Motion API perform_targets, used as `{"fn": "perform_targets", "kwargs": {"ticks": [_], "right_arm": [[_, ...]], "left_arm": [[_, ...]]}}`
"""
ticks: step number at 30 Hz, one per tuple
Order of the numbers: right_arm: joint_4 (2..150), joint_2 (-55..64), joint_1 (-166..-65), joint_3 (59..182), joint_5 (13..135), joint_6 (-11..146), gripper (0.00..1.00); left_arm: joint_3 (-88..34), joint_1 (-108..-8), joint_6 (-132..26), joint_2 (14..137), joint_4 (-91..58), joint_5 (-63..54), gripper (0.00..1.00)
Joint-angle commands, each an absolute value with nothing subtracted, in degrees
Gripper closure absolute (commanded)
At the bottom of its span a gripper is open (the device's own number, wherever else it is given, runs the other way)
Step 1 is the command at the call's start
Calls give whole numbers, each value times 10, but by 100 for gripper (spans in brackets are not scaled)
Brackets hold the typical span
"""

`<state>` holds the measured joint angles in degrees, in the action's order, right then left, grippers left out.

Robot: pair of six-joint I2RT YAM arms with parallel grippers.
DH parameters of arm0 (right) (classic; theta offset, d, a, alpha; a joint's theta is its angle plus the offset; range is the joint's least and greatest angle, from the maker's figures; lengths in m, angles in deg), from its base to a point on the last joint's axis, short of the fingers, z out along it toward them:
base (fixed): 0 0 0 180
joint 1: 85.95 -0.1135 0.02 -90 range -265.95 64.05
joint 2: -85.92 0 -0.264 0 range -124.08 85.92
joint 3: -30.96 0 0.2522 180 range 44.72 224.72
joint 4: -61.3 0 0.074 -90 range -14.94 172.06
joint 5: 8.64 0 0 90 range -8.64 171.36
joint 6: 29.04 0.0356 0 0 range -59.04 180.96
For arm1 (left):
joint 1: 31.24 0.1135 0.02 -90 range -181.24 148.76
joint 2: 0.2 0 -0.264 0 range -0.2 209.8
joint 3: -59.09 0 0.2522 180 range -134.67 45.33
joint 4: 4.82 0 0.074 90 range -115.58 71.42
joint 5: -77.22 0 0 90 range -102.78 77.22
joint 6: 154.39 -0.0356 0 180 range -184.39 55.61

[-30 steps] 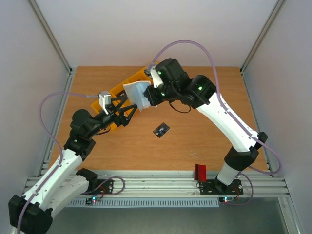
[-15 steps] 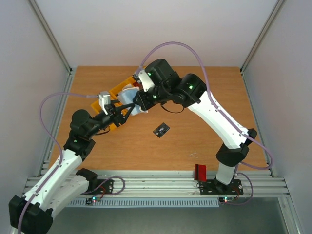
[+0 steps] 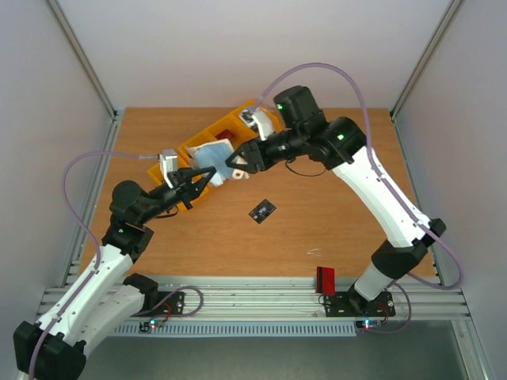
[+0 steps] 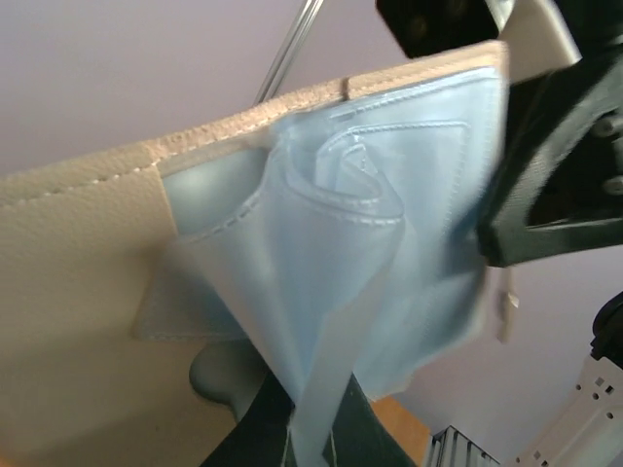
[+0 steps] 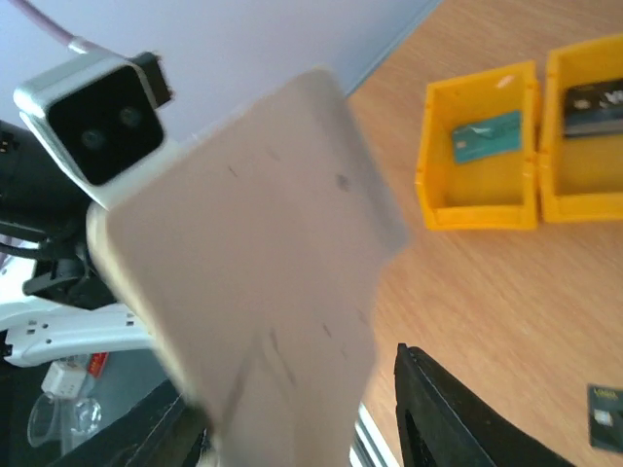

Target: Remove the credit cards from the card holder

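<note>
Left gripper (image 3: 204,178): clenched on the card holder (image 3: 212,155), held up over the yellow bins (image 5: 477,212) near the surface's (image 3: 333,214) far edge.
Right gripper (image 3: 236,165): jaws parted, holder between them, not clamped.
Black card (image 3: 262,210): flat, mid-surface.

Robot lab, folks, a boxed-in test cell. Left arm (image 3: 101,269) and right arm (image 3: 380,199), white shells with green lights, are bolted to a slotted metal rail (image 3: 253,289) at 6 o'clock. Metal posts (image 3: 87,63) climb at 10 and 2 o'clock, holding plain white panels (image 3: 238,47) on three sides. A bare wood table (image 3: 333,229) fills the floor of the box. Lilac cables (image 3: 317,66) loop off both arms. Yellow parts bins (image 5: 477,216) line up at 11 o'clock. By each base sit small boards (image 3: 166,305), probably electronics, though they're tiny from up here. And a boxy camera (image 5: 92,122) rides a wrist.
</note>
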<state>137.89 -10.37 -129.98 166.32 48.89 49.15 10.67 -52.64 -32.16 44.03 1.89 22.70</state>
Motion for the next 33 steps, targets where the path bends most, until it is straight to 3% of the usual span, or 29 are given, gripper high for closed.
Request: {"fn": "perform_targets", "kwargs": {"ticks": [1, 7, 20, 28, 33], "right_arm": [[1341, -31, -1243, 1583, 446, 484, 54], [1327, -6, -1228, 1536, 421, 478, 57], [1299, -32, -1271, 1542, 532, 429, 71], [1288, -60, -1320, 1555, 500, 361, 71], [1260, -68, -1334, 1554, 458, 361, 64]], "left_arm": [[107, -521, -304, 429, 70, 246, 100], [105, -521, -313, 429, 75, 260, 100], [101, -521, -336, 428, 95, 308, 100], [93, -521, -338, 434, 103, 317, 100], [94, -521, -335, 437, 104, 315, 100]]}}
